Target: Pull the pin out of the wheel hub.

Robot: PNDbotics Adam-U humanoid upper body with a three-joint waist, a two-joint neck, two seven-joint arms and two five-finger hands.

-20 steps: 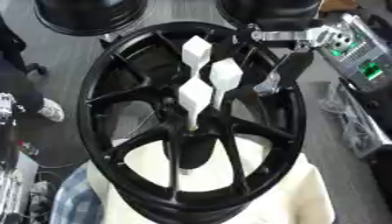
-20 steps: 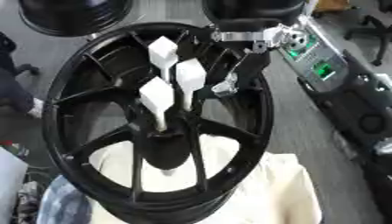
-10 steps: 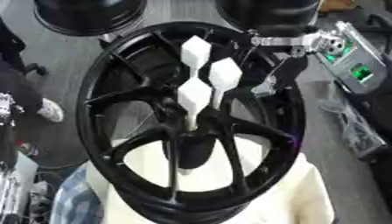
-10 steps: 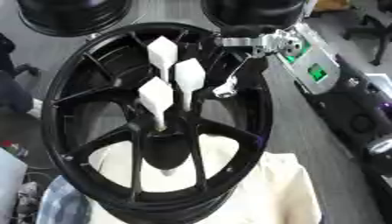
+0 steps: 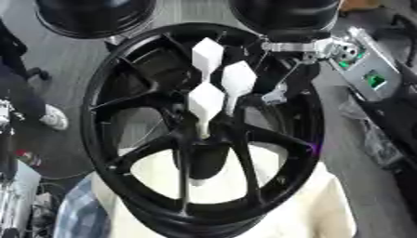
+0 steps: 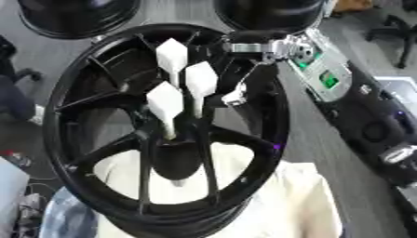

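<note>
Reaching in from the upper right, black-and-silver right hand [image 5: 281,90] over the rim's inner right side, just beside the pins, fingers open and empty. Standing upright at the centre of the big glossy black spoked alloy wheel hub [image 5: 106,139], three white pins with diamond-shaped heads [image 5: 221,83], close together, stems down in the hub's middle. Under the wheel, cream cloth [image 5: 309,204]; beyond it, two more black rims [image 6: 73,18] at the top edge.
</note>
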